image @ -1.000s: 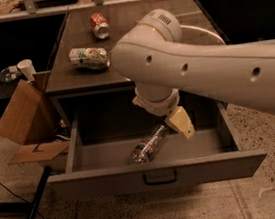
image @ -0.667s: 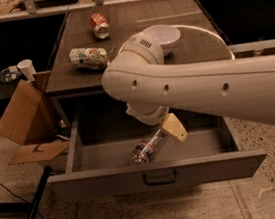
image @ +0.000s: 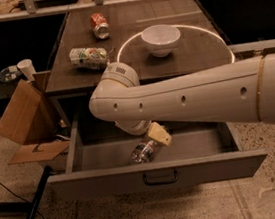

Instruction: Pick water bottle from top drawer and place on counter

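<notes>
Gripper hangs low in the drawer, just beside the bottle - can't tell if it's open or closed. Bottle lies on its side on the drawer floor. Risk: an off-centre grab makes it roll away - arm blocks the 1 view.

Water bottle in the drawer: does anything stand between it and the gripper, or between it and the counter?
Nothing visible separates the gripper, hanging just above it in the top drawer, from the water bottle. On the counter a white bowl and two soda cans occupy spots.
</notes>
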Robot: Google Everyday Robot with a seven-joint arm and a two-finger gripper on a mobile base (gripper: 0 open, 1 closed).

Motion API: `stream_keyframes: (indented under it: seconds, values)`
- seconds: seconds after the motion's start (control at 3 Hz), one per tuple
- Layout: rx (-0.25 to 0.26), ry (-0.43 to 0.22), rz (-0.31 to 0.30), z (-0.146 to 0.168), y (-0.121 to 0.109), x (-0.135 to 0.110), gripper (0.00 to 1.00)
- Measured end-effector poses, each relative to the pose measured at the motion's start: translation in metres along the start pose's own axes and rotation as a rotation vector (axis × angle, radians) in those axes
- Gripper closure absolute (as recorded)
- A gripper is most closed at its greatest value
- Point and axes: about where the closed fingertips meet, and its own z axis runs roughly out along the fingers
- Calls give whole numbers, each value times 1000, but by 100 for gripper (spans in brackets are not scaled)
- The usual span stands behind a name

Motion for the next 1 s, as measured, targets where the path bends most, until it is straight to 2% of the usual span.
stream_keyframes:
  seconds: [0.33, 1.0]
  values:
    - [-11, -42, -28, 20, -13, -4, 0]
    - [20, -173, -7, 34, -37, 8, 0]
